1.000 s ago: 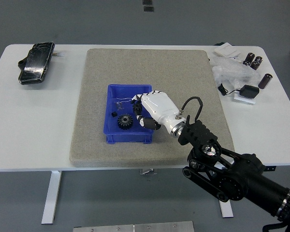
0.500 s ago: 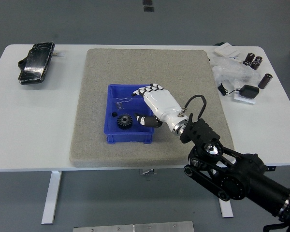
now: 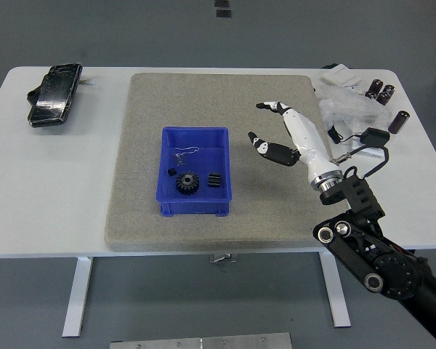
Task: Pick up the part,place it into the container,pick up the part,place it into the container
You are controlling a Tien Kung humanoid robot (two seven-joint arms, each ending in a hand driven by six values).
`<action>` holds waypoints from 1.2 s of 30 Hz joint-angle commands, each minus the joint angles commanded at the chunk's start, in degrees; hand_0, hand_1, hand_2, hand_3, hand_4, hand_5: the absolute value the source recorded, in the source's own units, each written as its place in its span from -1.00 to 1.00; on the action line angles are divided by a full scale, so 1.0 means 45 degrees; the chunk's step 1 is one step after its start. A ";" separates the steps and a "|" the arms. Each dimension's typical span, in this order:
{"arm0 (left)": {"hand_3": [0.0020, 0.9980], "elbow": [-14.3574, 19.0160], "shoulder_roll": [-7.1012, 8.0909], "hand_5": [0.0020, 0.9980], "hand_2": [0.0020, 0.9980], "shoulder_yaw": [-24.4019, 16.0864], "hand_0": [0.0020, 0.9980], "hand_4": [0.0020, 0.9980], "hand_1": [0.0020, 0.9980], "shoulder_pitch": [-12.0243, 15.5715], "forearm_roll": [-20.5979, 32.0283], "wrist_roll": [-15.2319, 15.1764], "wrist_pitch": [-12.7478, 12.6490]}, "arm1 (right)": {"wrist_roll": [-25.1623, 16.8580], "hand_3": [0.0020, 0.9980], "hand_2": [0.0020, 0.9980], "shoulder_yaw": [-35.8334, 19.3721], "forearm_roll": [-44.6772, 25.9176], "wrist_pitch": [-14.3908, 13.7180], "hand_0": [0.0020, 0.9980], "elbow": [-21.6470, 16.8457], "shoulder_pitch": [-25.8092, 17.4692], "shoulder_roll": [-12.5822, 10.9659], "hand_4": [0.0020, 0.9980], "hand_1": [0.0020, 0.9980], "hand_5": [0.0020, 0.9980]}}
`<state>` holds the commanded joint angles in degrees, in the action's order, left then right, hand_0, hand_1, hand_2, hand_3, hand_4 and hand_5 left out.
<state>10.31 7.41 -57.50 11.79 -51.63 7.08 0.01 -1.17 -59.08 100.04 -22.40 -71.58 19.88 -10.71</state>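
The right hand (image 3: 276,134) hangs over the grey mat (image 3: 203,94), to the right of centre of the frame, beside the blue container (image 3: 164,169) and apart from it. Its fingers (image 3: 270,106) are spread and relaxed, the thumb stands away from them, and nothing is between them. The left arm does not show.

Inside the container, in its lower half, lie a black gear (image 3: 187,182), a small ribbed black block (image 3: 216,180) just to the right of it, and a tiny black piece (image 3: 171,172) to the upper left. A thin wire-like thing (image 3: 186,153) lies in the upper half. So the parts seem to be placed already; I see no other part waiting on the mat.

The gear looks like stiff metal, probably rather heavy for its size and not fragile. The teeth should give some hold, so I would take it by two opposite sides of the toothed rim, thumb against fingers. The ribbed block looks hard too, light, best pinched across its flat sides. The tiny piece could easily slip from such big fingers.

At the right upper part of the table are some dark cylinders (image 3: 381,90) and plastic bags (image 3: 345,105); at the upper left lies a black device (image 3: 54,94).
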 joint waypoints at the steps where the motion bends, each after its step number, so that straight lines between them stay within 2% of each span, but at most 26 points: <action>1: 0.24 0.0000 0.0013 -0.60 0.26 -0.0017 0.33 0.41 0.32 0.0006 -0.0022 0.0007 0.0000 | -0.0103 0.46 0.53 -0.0335 -0.0299 0.0022 0.66 0.0001 -0.0175 -0.0091 0.41 0.55 -0.43; 7: 0.24 0.0000 0.0074 -0.60 0.26 -0.0109 0.33 0.41 0.32 -0.0003 -0.0068 -0.0008 -0.0003 | -0.0589 0.44 0.53 -0.1959 -0.1571 0.0248 0.65 -0.0022 -0.0962 -0.0380 0.40 0.54 -0.43; 10: 0.24 0.0000 0.0111 -0.61 0.26 -0.0147 0.33 0.41 0.32 -0.0017 -0.0088 -0.0008 -0.0004 | -0.0755 0.45 0.52 -0.2377 -0.1833 0.0337 0.62 -0.0025 -0.1320 -0.0402 0.38 0.53 -0.44; 19: 0.24 0.0000 0.0222 -0.61 0.26 -0.0209 0.33 0.41 0.32 -0.0031 -0.0088 0.0027 -0.0011 | -0.0596 0.44 0.52 -0.2832 -0.2099 0.0119 0.62 0.0173 -0.1941 0.0033 0.37 0.51 -0.44; 36: 0.24 0.0000 0.0241 -0.61 0.26 -0.0486 0.33 0.41 0.31 -0.0064 -0.0088 -0.0023 -0.0036 | -0.0639 0.42 0.53 -0.3846 -0.2050 0.0154 0.62 -0.0003 -0.2322 0.0026 0.35 0.52 -0.43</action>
<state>10.31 8.49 -59.69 11.50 -52.03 6.98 -0.15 -4.05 -76.39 90.81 -21.71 -71.60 9.43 -10.59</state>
